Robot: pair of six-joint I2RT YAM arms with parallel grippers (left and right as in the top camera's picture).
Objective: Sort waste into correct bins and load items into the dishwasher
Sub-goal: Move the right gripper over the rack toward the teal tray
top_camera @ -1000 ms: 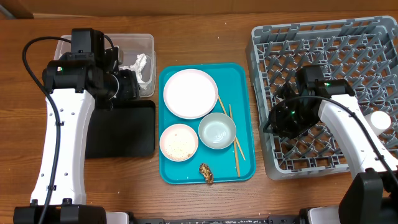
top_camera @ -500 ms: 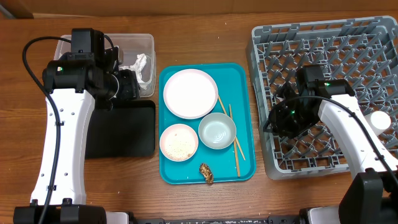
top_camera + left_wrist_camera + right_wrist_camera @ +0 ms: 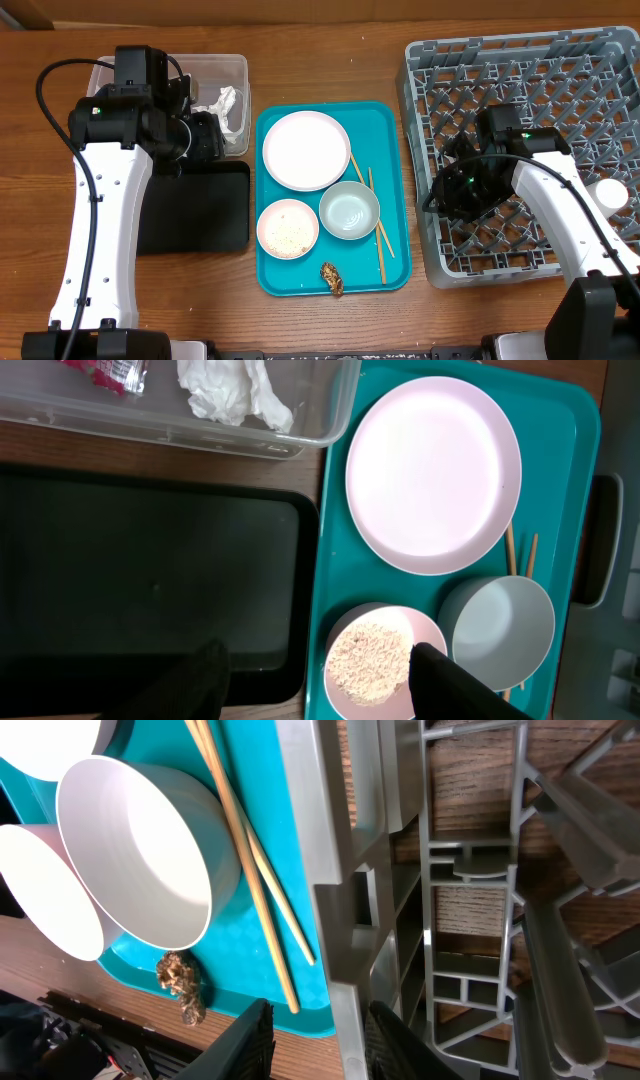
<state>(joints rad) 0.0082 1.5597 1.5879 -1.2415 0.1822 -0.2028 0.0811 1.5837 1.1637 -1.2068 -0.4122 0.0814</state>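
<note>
Overhead: plate, bowl, chopsticks lie on teal tray.

Left of the teal tray, the left arm hides part of the clear tub; the wrist view's top edge crops its red wrapper.

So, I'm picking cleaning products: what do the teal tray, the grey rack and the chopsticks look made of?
The teal tray is likely plastic: even colour, smooth with a slight sheen, and a moulded rounded rim. The grey rack looks like moulded plastic, given its uniform matte lattice. The chopsticks are probably wood or bamboo, pale tan and matte, though the grain is too fine to see.
</note>
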